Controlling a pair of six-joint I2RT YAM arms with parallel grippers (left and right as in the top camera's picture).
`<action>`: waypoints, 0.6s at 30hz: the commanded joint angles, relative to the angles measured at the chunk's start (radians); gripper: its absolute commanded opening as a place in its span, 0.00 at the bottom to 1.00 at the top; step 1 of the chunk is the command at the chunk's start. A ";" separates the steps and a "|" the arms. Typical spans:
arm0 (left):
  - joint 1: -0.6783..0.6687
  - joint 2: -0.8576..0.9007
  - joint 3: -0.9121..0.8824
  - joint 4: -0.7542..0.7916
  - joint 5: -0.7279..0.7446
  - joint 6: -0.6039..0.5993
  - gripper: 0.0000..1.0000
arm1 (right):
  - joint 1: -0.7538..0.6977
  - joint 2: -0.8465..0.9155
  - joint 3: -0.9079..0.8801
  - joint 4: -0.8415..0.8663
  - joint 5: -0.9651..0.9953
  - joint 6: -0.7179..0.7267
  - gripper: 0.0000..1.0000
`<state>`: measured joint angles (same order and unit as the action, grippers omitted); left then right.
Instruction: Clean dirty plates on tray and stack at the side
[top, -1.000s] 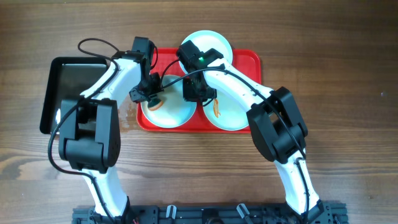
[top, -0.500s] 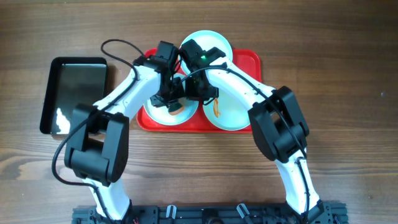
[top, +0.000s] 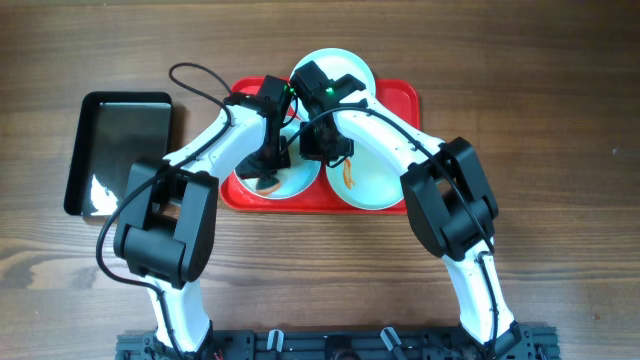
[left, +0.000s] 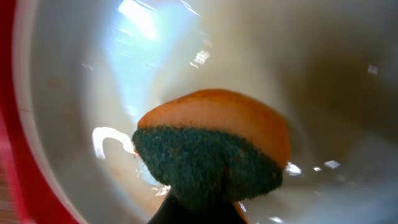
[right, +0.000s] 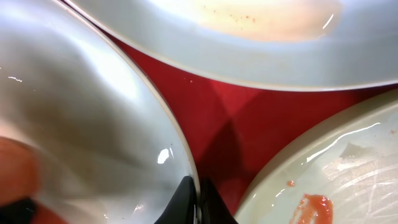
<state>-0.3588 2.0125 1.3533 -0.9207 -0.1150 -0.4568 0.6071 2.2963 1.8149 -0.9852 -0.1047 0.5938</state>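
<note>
Overhead, both arms crowd the middle of the tray (top: 400, 95), covering most of the left plate (top: 298, 182) and the near edge of the top plate (top: 345, 68). The left gripper (top: 268, 162) is down inside the left plate, clenched on a sponge (left: 211, 149) with orange foam and a dark green scrub face. In its wrist view only a dark sliver of finger shows under the sponge, and the plate around it is blurred glare. The right gripper (right: 198, 198) pinches that same plate's rim, a finger on each side, on the side facing the right plate (top: 375, 185). An orange smear (right: 311, 208) sits there, cut off by the frame. All three plates are on the tray, the top one poking past its far rim. A black tray (top: 120, 140) lies apart to the left on the brown wood-grain table (top: 550, 120).
</note>
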 joint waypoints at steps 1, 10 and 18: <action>-0.001 0.049 -0.014 0.015 -0.332 0.039 0.04 | 0.015 0.017 -0.003 -0.010 0.046 0.008 0.04; 0.053 0.047 -0.013 0.191 -0.505 0.139 0.04 | 0.015 0.017 -0.003 -0.010 0.046 0.008 0.04; 0.069 -0.114 0.061 0.185 -0.352 0.055 0.04 | 0.015 0.017 -0.003 0.006 0.040 0.007 0.04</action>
<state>-0.3248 2.0270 1.3651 -0.7464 -0.4881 -0.3634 0.6064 2.2963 1.8183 -0.9546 -0.1295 0.6056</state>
